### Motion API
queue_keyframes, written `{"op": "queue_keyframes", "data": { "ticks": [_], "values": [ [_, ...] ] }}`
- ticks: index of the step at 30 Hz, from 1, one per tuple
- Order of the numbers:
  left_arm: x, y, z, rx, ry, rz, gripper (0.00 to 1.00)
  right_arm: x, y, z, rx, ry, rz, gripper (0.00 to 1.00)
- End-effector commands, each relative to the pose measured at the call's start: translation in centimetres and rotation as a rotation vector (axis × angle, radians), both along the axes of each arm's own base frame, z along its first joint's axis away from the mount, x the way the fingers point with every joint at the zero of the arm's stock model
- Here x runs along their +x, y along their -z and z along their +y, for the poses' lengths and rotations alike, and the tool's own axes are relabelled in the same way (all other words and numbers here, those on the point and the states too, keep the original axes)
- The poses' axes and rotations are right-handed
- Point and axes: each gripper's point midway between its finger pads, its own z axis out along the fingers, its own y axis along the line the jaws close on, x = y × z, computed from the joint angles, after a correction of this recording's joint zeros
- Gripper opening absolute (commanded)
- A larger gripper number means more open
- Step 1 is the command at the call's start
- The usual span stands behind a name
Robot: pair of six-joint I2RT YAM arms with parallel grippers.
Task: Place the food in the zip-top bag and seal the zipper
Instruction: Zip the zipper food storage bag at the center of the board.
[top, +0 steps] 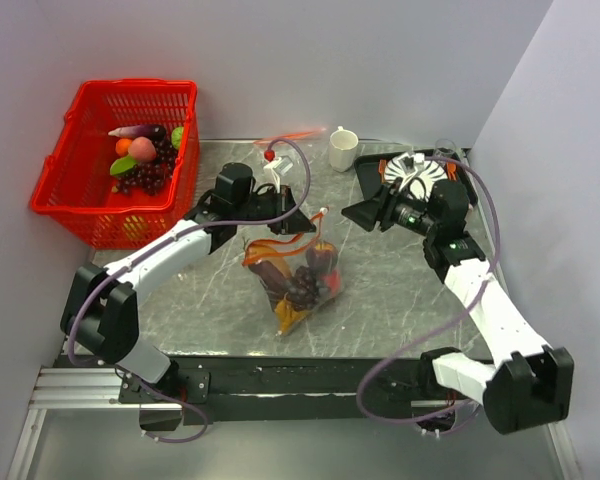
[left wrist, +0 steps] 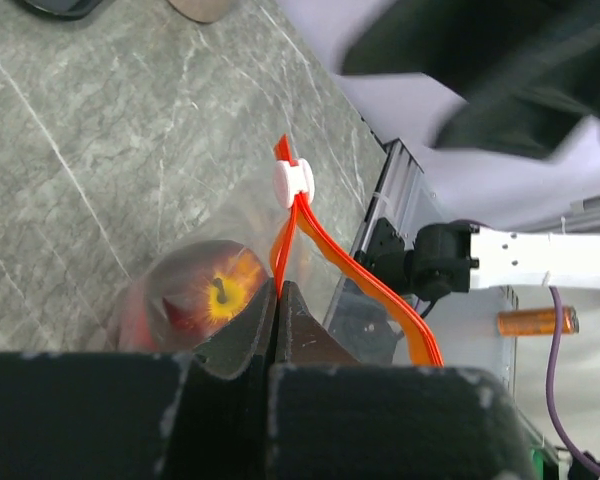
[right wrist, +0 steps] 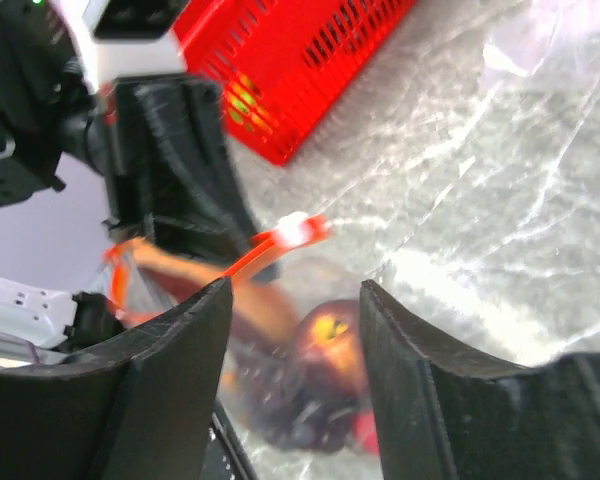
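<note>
Pinching the zipper (left wrist: 284,245) of the zip-top bag (top: 258,262), the left gripper (left wrist: 278,296) has its jaws fully closed; the right gripper (right wrist: 292,290) hangs agape, empty, near the white slider (right wrist: 295,228).

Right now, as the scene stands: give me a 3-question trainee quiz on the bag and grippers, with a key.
1. True or false: the right gripper is shut on the bag.
2. Fill in: the red fruit lies inside the ____.
3. Pick one. The left gripper is clamped on: A the zipper; B the red fruit; C nothing.

Key
1. False. Its jaws stand open, off the bag.
2. bag
3. A
</note>
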Motion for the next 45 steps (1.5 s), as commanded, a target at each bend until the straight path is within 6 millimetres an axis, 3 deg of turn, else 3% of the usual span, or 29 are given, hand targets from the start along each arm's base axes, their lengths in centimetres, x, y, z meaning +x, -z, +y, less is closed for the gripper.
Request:
{"op": "queue_keyframes", "data": {
  "ticks": [1, 8, 9, 13, 26, 33, 36, 37, 40, 41, 42, 44, 45],
  "values": [
    [-1.4, -4.4, -0.2, -0.061, 0.084, -0.144, 0.02, -0.9, -2.1, 0.6, 0.082, -0.187, -0.169, 0.71],
    [-2.4, -5.4, -0.2, -0.077, 0.122, -0.177, 0.02, -0.8, -0.3, 0.8, 0.104, -0.212, -0.199, 0.71],
    [-2.6, -5.7, -0.2, -0.081, 0.126, -0.186, 0.02, -1.0, -0.9, 1.0, 0.114, -0.231, -0.243, 0.71],
    [-2.6, -5.8, -0.2, -0.076, 0.127, -0.187, 0.02, -1.2, -0.3, 1.3, 0.154, -0.261, -0.240, 0.65],
    [-2.6, -5.7, -0.7, -0.066, 0.134, -0.172, 0.01, -1.8, 1.0, 2.7, 0.200, -0.378, -0.235, 0.63],
    [-2.3, -5.4, -1.4, -0.061, 0.140, -0.162, 0.01, -1.9, 1.8, 3.8, 0.147, -0.400, -0.228, 0.52],
    [-2.3, -4.9, -1.4, -0.044, 0.135, -0.144, 0.01, -2.1, 1.7, 3.8, 0.149, -0.407, -0.231, 0.36],
    [-2.2, -4.8, -1.4, -0.038, 0.129, -0.142, 0.02, -2.3, 1.6, 3.8, 0.151, -0.407, -0.233, 0.24],
    [-1.9, -4.6, -1.3, -0.022, 0.115, -0.137, 0.11, -2.5, 1.2, 3.7, 0.153, -0.392, -0.231, 0.05],
    [-1.8, -4.6, -1.2, -0.016, 0.108, -0.143, 0.33, -2.5, 1.1, 3.6, 0.156, -0.378, -0.229, 0.00],
    [-1.8, -4.6, -1.1, -0.009, 0.102, -0.146, 0.44, -2.5, 1.2, 3.6, 0.162, -0.363, -0.199, 0.00],
    [-1.3, -4.8, -0.6, 0.019, 0.058, -0.165, 0.64, -2.9, 0.7, 3.6, 0.159, -0.344, -0.195, 0.00],
    [-1.1, -5.1, -0.4, 0.027, 0.043, -0.179, 0.67, -3.1, 1.1, 3.6, 0.147, -0.339, -0.173, 0.00]
  ]
}}
